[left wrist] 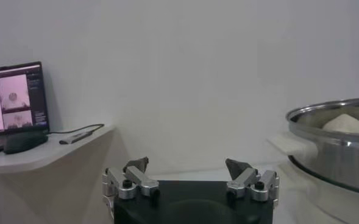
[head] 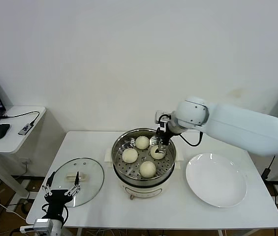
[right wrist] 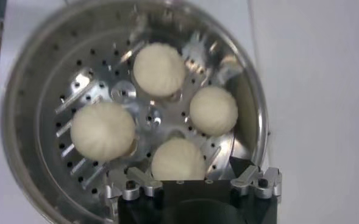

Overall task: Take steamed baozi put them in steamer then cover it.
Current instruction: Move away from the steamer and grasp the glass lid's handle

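- Head view: four steamed baozi (head: pixel 147 168) lie on the perforated tray inside the steamer (head: pixel 120 169) at the middle of the desk (head: pixel 188 209). The right tool (head: pixel 160 146) hangs over the far-right bun. The cover (head: pixel 77 188) lies flat on the desk left of the steamer, an empty white plate (head: pixel 216 179) to its right
- Left wrist view: the left tool (left wrist: pixel 188 166) stands wide, gripping nothing, raised over the desk's near-left edge beside the cover
- Right wrist view: the right tool (right wrist: pixel 193 181) is spread wide just above one bun, holding nothing; all four buns sit apart on the tray

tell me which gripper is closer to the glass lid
Left. The left gripper hangs open at the table's front edge, just beside the glass lid. The right gripper is over the steamer, above one baozi.
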Robot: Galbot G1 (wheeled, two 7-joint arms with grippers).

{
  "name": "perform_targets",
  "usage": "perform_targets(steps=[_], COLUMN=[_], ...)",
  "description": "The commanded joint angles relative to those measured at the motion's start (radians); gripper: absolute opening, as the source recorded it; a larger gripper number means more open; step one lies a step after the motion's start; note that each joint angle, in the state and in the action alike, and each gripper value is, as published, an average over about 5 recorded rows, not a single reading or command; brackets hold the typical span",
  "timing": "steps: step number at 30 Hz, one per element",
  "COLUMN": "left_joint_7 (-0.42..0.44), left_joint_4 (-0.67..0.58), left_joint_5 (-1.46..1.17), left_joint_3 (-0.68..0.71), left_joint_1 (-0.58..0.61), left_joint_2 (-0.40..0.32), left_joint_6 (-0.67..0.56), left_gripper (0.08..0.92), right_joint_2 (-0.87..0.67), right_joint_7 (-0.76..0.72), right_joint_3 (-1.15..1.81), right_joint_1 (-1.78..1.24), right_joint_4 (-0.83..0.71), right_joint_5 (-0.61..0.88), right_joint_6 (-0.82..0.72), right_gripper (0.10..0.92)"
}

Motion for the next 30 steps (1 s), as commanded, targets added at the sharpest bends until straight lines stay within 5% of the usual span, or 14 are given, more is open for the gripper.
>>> perform_targets(steps=[1,8,14,21,30], left_joint_7=[-0.007,-0.007,0.011,0.025,-0.057], left_joint_4=[-0.008,-0.006,0.009,0.046,0.171], left_joint_5=[-0.001,0.004,0.007,0.098,0.71], left_joint_3=[-0.001,0.0,0.009,0.021,-0.035], left_joint_1=[0.005,0.005,0.006,-0.001,0.0], left_joint_2=[0.002,-0.012,-0.029,-0.056,-0.033], left_joint_6=[0.008,0.007,-0.037,-0.141,-0.242], left_gripper=[0.823,0.823,0.823,0.823,0.823], right_joint_2=[-0.338,-0.322,-0.023,0.334,0.594], right_joint_7=[0.474,0.5,0.371,0.244,0.303], right_joint_3=[0.476,1.144,1.626,1.922,2.072], right_joint_1=[-0.527,-1.253,-1.672,-1.86,-1.977], right_joint_4=[0.29,0.349,0.326,0.323,0.337], right_joint_5=[0.054,-0.157,-0.368,-0.455,-0.546], right_joint_6=[0.27,0.519,0.662,0.798,0.864], right_gripper=[0.823,0.823,0.823,0.823,0.823])
